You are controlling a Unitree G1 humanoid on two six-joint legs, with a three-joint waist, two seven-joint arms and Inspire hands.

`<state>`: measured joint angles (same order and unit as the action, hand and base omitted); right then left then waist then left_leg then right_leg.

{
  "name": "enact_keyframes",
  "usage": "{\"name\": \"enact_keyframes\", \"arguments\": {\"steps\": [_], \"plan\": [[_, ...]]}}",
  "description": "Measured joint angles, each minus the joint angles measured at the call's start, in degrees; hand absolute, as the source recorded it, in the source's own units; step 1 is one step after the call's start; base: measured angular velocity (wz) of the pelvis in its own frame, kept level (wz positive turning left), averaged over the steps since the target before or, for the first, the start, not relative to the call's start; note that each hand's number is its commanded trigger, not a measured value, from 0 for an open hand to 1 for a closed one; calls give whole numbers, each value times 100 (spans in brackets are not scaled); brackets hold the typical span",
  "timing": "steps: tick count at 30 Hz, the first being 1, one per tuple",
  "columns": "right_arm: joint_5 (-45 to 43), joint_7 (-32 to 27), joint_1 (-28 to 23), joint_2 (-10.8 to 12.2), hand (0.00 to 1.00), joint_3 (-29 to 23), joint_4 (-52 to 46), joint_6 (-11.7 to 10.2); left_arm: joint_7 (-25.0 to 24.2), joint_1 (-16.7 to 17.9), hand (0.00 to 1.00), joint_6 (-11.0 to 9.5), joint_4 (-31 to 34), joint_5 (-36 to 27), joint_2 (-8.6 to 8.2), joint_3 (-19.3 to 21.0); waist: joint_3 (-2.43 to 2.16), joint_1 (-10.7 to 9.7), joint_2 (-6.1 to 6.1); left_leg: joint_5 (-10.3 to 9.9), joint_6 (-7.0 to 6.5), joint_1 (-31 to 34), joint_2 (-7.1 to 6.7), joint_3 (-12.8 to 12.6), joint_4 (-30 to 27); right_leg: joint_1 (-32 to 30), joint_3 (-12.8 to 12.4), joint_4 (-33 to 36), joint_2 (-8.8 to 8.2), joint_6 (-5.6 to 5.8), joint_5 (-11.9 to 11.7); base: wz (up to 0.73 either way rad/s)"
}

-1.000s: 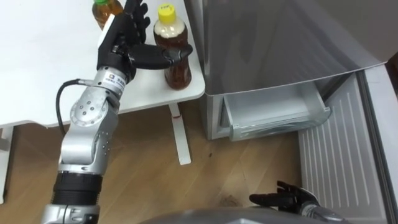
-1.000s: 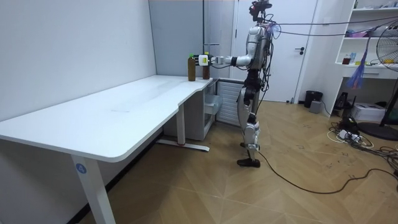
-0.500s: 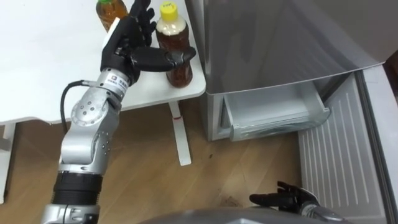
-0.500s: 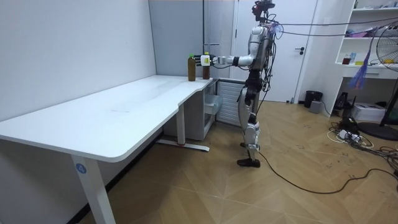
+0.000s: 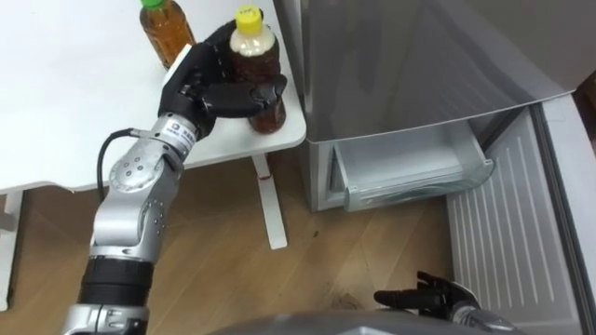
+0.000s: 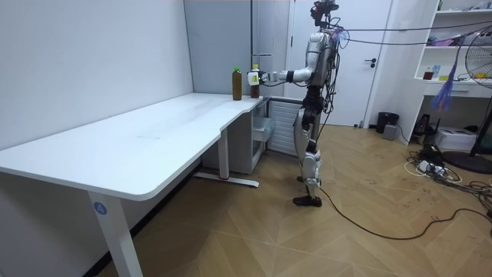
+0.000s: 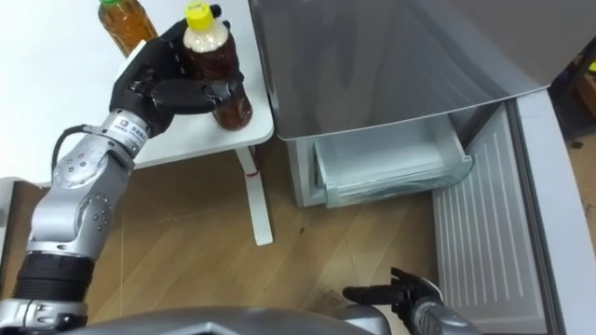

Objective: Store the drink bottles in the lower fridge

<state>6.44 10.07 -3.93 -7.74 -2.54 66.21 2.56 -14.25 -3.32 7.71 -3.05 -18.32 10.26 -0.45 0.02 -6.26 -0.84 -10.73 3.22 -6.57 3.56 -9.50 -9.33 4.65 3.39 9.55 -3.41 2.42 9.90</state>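
Observation:
A brown tea bottle with a yellow cap [image 5: 266, 110] stands at the near right corner of the white table [image 5: 65, 102]. My left hand [image 5: 212, 86] is wrapped round its middle, thumb across the front. A second tea bottle with a green cap [image 5: 166, 28] stands just behind, apart from the hand. The grey fridge [image 5: 400, 65] is right of the table, its lower drawer [image 5: 410, 172] pulled out and its lower door [image 5: 507, 233] swung open. My right hand [image 5: 424, 299] hangs low, fingers straight. In the room view I stand at the table's far end, left arm stretched to the bottles [image 6: 253, 81].
The table's leg [image 5: 270, 209] stands on wood floor between table and fridge. The open fridge door takes up the floor at my right. Across the room view's right are a white door [image 6: 384, 54], a shelf [image 6: 461, 46] and a fan [image 6: 484, 85].
My left hand's fingers, straight beside the yellow-capped bottle before, have curled round it. The right hand has not moved.

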Motion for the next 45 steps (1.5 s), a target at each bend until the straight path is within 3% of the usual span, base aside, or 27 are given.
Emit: {"name": "enact_keyframes", "arguments": {"steps": [2,7,23,33,45], "plan": [[2,5,-6,0,0,0,-20,-1,-47,1,100,104,2,-16,17,-27,6,-10,1,0,0,7,-1,0,0,-7,-8,-5,0,0,0,-2],[6,-11,8,0,0,5,-22,-8,-106,1,100,121,-37,-9,40,-133,27,-13,-5,0,0,21,-1,2,1,-25,-13,-9,0,0,0,0],[-12,-15,-8,0,0,4,-117,-2,-96,2,100,123,-31,-18,63,-163,24,-14,-8,0,0,59,-1,16,0,-70,2,12,2,-1,-1,0],[-15,-64,96,-4,0,17,12,-1,238,2,100,122,-24,-41,34,-209,6,3,-42,0,0,81,1,48,-9,-75,31,14,2,-3,-2,1],[-44,-47,126,-6,0,130,12,-6,340,135,100,120,159,-206,-12,-209,27,89,19,0,0,106,12,97,-9,-62,140,11,1,-4,-3,4]]}}
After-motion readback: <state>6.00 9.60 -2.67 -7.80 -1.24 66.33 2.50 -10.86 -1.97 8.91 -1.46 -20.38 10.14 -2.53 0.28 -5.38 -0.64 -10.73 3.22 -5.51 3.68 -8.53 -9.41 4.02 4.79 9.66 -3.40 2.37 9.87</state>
